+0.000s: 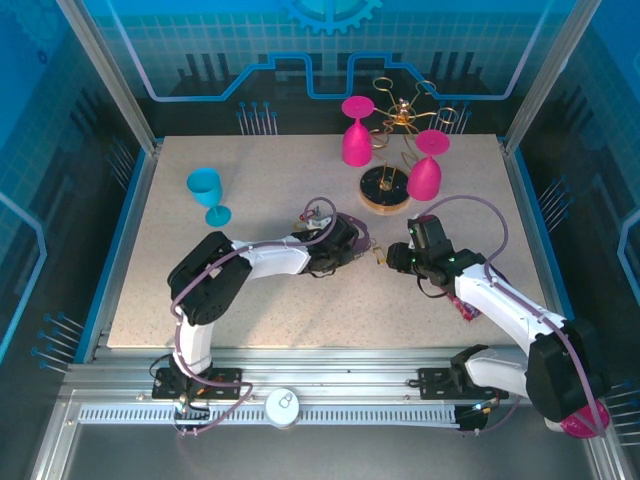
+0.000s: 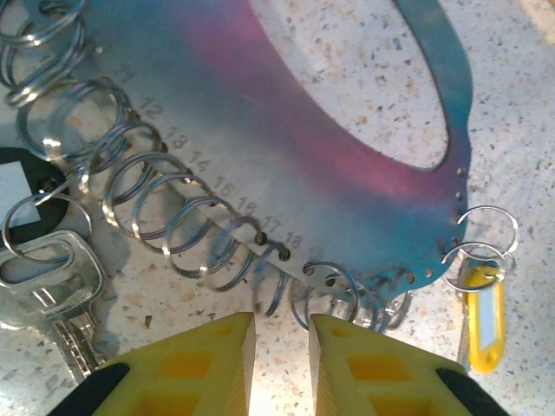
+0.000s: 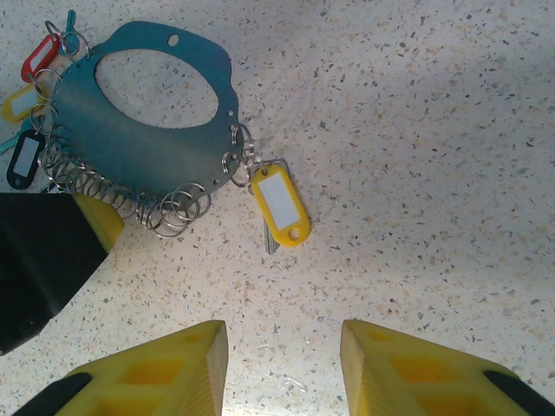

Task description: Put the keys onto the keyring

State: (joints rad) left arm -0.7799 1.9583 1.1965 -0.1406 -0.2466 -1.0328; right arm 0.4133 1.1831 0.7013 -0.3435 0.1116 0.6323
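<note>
Reaching in from the near edge with both arms and holding the grippers a short way apart near the middle of the table (image 1: 150,300). Looking down there on the keyring (image 3: 113,152): a flat blue-purple metal plate with a big oval opening, lying flat on the speckled top and carrying a row of silver split rings (image 2: 186,230) through small numbered holes along its curved edge.

Holding the left gripper (image 2: 280,334) low at that ringed edge, with its yellow fingers narrowly apart and a sliver of table showing between them. Pointing the gap at one split ring just beyond the tips, with contact there impossible to tell.

Holding the right gripper (image 3: 282,334) over bare table short of the plate, with its fingers partly open and gripping nothing.

Finding the keys already hanging from rings on the plate:
- a yellow-tagged key (image 3: 279,205) at one end of the row, lying nearest the right gripper;
- a black-tagged key (image 3: 24,156), a red tag (image 3: 39,56) and a second yellow tag (image 3: 17,104) bunched at the other end;
- a silver key (image 2: 52,277) lying just beside the black tag.

Seeing, toward the far edge, a gold wire stand (image 1: 385,190) with two pink goblets (image 1: 357,135) upside down at it. Seeing a blue goblet (image 1: 207,190) standing toward the far left corner.
</note>
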